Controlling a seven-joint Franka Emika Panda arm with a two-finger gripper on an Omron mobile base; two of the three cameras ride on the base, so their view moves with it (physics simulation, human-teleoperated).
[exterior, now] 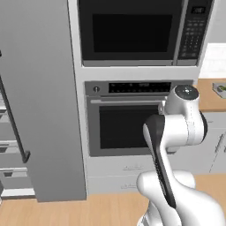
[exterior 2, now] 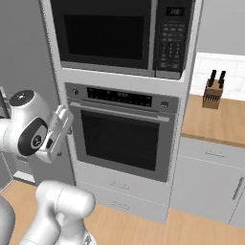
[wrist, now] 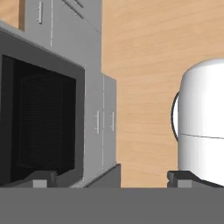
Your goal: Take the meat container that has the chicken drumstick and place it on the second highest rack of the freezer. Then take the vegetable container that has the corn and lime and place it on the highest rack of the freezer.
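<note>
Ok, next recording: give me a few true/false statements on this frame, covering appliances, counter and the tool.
1. The wall oven door is shut. True.
2. A microwave sits above the oven. True.
3. A toaster stands on the wooden counter. False: a knife block stands there.
4. The tool grips a container. False: its fingertips stand apart with nothing between them.
5. The freezer door, with a black bar handle, stands open, showing shelves. True.
</note>
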